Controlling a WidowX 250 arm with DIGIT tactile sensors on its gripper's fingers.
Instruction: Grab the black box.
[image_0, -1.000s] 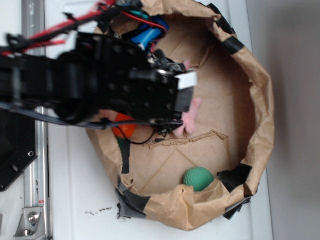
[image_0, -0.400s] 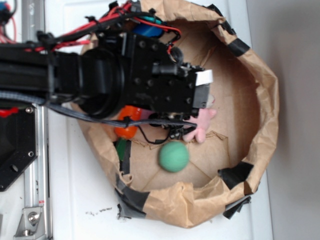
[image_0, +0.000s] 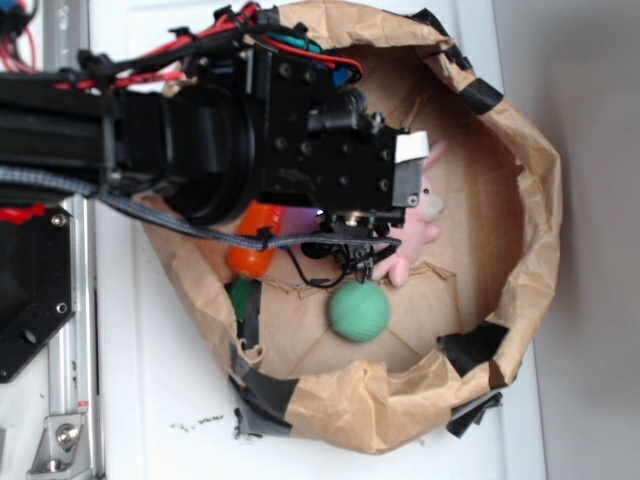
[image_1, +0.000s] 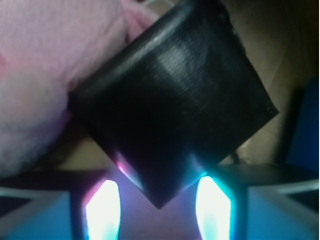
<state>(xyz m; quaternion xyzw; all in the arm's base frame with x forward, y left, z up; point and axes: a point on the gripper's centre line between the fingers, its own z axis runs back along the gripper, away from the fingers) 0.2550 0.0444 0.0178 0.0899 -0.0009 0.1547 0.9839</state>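
Filling the wrist view, matte black box (image_1: 172, 107), corner between claw (image_1: 159, 202) fingers, grip unclear

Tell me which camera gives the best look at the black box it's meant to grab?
The wrist view. The black box fills most of that picture, turned corner-down like a diamond, with the pink bunny at its upper left. In the exterior view the robot's arm and gripper cover the spot, so the box itself cannot be made out there.

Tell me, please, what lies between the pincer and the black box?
Nothing: in the wrist view the black box fills the frame, its corner reaching down between the pincer fingers.
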